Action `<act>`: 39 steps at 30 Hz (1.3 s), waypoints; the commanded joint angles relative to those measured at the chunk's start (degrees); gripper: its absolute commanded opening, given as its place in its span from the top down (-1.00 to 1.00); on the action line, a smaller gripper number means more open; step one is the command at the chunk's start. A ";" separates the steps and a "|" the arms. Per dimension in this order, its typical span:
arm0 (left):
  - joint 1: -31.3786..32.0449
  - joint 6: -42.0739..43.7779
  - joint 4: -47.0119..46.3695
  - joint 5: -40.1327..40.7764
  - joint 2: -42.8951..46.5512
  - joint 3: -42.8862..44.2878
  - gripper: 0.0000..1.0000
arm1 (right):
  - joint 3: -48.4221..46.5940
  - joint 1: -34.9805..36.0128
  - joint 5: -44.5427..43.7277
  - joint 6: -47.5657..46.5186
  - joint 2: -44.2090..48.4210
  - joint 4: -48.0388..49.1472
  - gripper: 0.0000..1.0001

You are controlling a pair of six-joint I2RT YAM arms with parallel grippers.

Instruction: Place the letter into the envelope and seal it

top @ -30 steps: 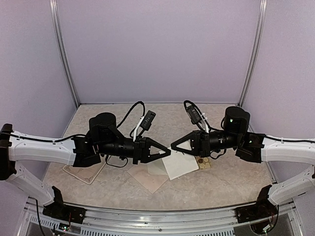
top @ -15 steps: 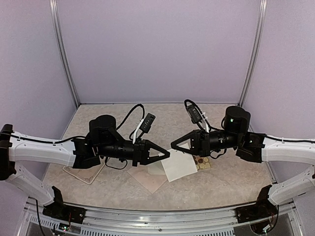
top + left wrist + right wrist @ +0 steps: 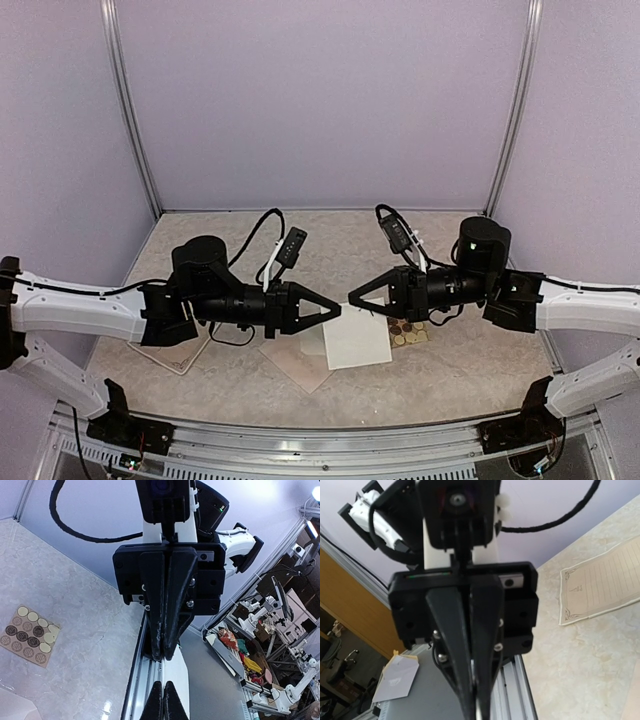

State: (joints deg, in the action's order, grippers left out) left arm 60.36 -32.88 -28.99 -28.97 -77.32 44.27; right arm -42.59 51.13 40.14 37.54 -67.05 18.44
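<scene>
A white sheet, the letter (image 3: pixel 357 342), hangs in the air between both grippers, held by its top edge. My left gripper (image 3: pixel 336 310) and right gripper (image 3: pixel 352 298) meet tip to tip, both shut on it. In the left wrist view my own left gripper (image 3: pixel 162 686) and the facing right gripper (image 3: pixel 163 655) pinch the sheet (image 3: pixel 177 675) edge-on. In the right wrist view only the left gripper (image 3: pixel 476 707) shows. A small cream paper (image 3: pixel 316 340) on the table, partly hidden by the sheet, looks like the envelope; no flap shows.
A tan sheet (image 3: pixel 305 368) lies on the table below the grippers. A sticker card (image 3: pixel 411 332) lies under the right arm and shows in the left wrist view (image 3: pixel 27 636). A bordered, lined stationery sheet (image 3: pixel 172 352) lies under the left arm (image 3: pixel 602 585).
The left arm has drawn back a little to the left. The held sheet has swung from tilted to hanging squarer and slightly further left. Both grippers stay shut on it.
</scene>
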 commanded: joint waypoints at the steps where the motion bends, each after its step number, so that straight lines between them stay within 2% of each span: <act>1: -0.68 1.23 2.71 -0.56 3.16 -2.54 1.00 | -0.58 -2.55 -0.68 -0.24 3.73 -2.62 0.99; 7: -0.85 1.24 2.89 -0.14 3.96 -3.50 1.00 | -0.06 -3.42 -0.77 0.06 4.95 -3.20 0.91; 10: -0.94 1.16 2.89 -0.03 4.40 -3.83 1.00 | 0.13 -3.69 -0.63 0.09 5.48 -3.45 1.00; 17: -1.21 1.07 2.65 0.41 5.19 -4.28 1.00 | 0.29 -3.81 -0.67 -0.02 5.85 -4.01 1.00; 19: -1.27 0.94 2.38 0.44 5.48 -4.36 1.00 | 0.52 -3.78 -0.49 0.01 5.68 -3.90 0.67; 21: -1.21 0.89 2.19 0.43 5.67 -4.45 1.00 | 0.83 -3.77 0.82 0.31 5.06 -3.25 0.44; 24: -1.23 0.64 1.87 0.23 5.69 -4.53 1.00 | 1.16 -3.67 2.55 0.87 3.63 -2.14 0.23; 27: -1.23 0.39 1.45 -0.01 5.69 -4.54 1.00 | 1.30 -3.72 3.09 1.03 2.39 -1.87 0.13; 30: -1.21 0.36 1.40 -0.03 5.69 -4.54 1.00 | 1.28 -3.39 4.37 1.22 1.44 -0.72 0.14; 34: -1.21 0.36 1.44 0.03 5.43 -4.46 1.00 | 0.70 -2.31 5.71 0.60 0.33 -0.28 0.47; 39: -1.30 0.28 1.40 -0.10 5.51 -4.37 1.00 | 0.14 -1.59 6.42 -0.31 -1.36 -1.20 0.47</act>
State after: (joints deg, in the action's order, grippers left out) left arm 59.37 -32.75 -26.52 -28.29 -72.62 40.21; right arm -42.02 48.66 44.88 38.37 -67.09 16.56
